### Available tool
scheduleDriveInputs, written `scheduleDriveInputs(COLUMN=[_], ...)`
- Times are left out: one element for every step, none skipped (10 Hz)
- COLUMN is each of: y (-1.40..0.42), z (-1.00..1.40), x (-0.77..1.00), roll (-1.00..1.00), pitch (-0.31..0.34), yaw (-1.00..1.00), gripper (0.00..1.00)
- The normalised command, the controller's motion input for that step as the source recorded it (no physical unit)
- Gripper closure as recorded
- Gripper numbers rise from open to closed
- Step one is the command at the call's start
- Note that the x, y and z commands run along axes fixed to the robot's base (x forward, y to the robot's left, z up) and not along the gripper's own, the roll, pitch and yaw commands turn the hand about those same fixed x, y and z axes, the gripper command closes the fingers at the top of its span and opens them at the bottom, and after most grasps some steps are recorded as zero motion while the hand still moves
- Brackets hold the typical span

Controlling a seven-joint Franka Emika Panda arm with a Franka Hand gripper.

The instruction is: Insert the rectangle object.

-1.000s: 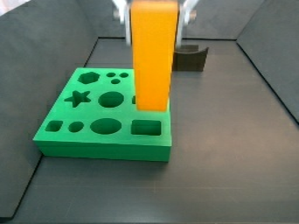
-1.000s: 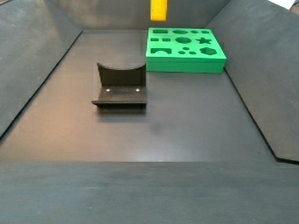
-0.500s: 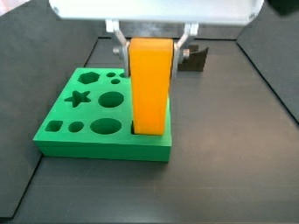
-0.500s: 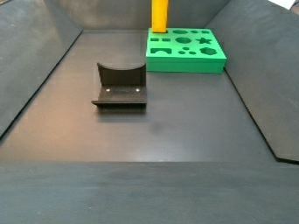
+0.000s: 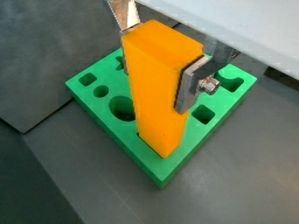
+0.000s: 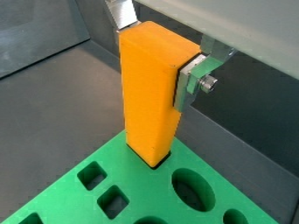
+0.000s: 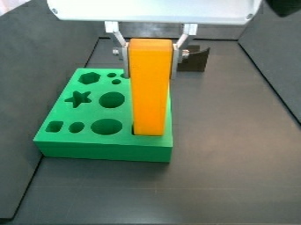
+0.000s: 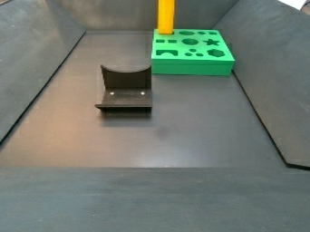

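Observation:
The rectangle object [image 7: 150,88] is a tall orange-yellow block held upright. My gripper [image 7: 150,48] is shut on its upper part, with a silver finger [image 5: 191,83] pressed on each side. The block's lower end stands on the rim of the rectangular hole at a corner of the green board [image 7: 94,148]. Both wrist views show the block [image 5: 158,96] [image 6: 152,96] rising from the board [image 5: 84,98] [image 6: 146,179], gripped by my gripper [image 5: 158,52] [image 6: 158,48]. In a side view the block [image 8: 165,16] stands at the far-left corner of the board [image 8: 194,62]; the gripper is cut off there.
A dark grey U-shaped holder [image 8: 125,91] stands on the dark floor, apart from the board; it also shows behind the gripper [image 7: 194,58]. Sloping dark walls enclose the floor on both sides. Other shaped holes in the board are open.
The gripper has come down with the block, whose lower end went from above the board onto the rim of the corner rectangular hole. In the last half second it barely moved.

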Motion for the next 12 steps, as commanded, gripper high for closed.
scheduleDriveInputs(y=[0.10,0.03,0.00,-0.08,-0.09,-0.10,-0.11,-0.13,-0.12,-0.07,-0.08,-0.08], z=[-0.05,-0.17,-0.29,-0.31,-0.25,-0.24,-0.27,-0.28,-0.33,-0.40,-0.48,-0.48], x=[-0.04,-0.04,0.00,0.00,0.00,-0.03,0.00,0.00,0.02,0.04,0.02,0.12], roll=[0.02,0.00,0.00,0.00,-0.03,-0.08,-0.12,-0.12,-0.10,-0.03,0.00,0.14], pitch=[0.000,0.000,0.000,0.000,0.000,0.000,0.000,0.000,0.000,0.000,0.000,0.000], yaw=[0.00,0.00,0.00,0.00,-0.01,0.00,0.00,0.00,0.00,0.00,0.00,0.00], gripper=[1.00,1.00,1.00,1.00,1.00,1.00,1.00,1.00,1.00,1.00,1.00,1.00])
